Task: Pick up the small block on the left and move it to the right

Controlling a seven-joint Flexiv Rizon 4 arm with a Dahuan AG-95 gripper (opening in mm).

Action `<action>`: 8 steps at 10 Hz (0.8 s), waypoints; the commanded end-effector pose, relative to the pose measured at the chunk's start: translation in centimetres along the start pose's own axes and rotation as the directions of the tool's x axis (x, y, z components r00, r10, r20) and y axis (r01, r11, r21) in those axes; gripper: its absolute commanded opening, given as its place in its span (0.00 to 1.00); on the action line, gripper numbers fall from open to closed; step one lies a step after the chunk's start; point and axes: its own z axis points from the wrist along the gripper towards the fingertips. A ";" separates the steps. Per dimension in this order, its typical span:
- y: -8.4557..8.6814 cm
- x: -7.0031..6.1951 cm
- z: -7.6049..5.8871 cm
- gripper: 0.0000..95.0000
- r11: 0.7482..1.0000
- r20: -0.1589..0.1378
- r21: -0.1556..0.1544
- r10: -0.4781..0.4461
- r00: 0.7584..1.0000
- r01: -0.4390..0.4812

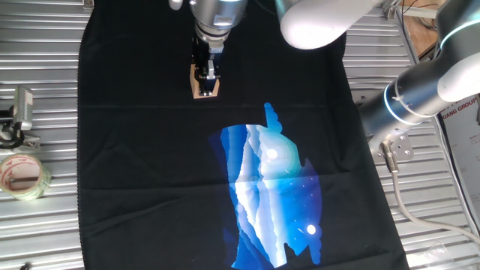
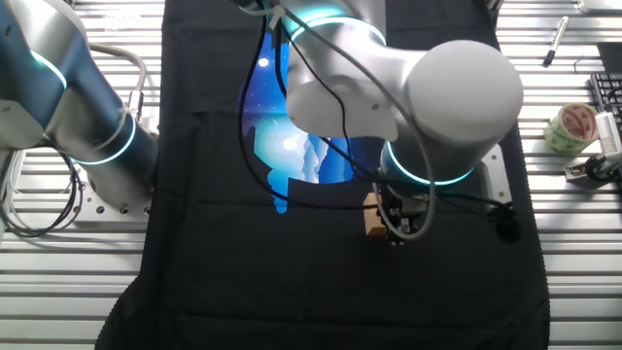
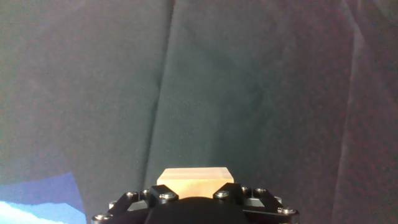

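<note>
On the ribbed metal bench [image 1: 45, 232] in one fixed view, the far left holds a clear tape roll [image 1: 22, 176] with a metal clip-like piece [image 1: 21, 112] above it, both lying off the black cloth [image 1: 142, 180] that covers the middle. Further right, near the cloth's upper part, the tool [image 1: 207, 75] comes straight down over the small block [image 1: 205, 88], whose tan faces show on both sides of the dark fingers and below them. Right again lies the blue and white print [image 1: 274, 199] on the cloth, well apart from the block, and the arm's white links [image 1: 442, 75] stand at the right edge. The other fixed view looks from the opposite side: there the arm's big white joint [image 2: 457, 97] hides most of the tool [image 2: 397, 222], and only a tan sliver of the block [image 2: 372, 216] peeks out at its left, just below the print [image 2: 301, 146]. The hand view alone shows the block [image 3: 195, 176] seated right against the tool's black base [image 3: 196, 208], one flat face turned squarely toward the camera. A cube, it has no long axis to speak of; its edges run roughly square to the cloth's sides. The fingers sit close against the block, but whether they actually press it I cannot tell.
</note>
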 end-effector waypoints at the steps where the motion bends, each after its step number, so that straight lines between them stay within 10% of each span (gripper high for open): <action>1: 0.5 0.7 0.1 0.00 1.000 0.013 0.009 0.017 1.000 -0.018; 8: 4.1 1.5 -0.4 0.00 0.994 0.010 0.030 0.106 0.994 -0.107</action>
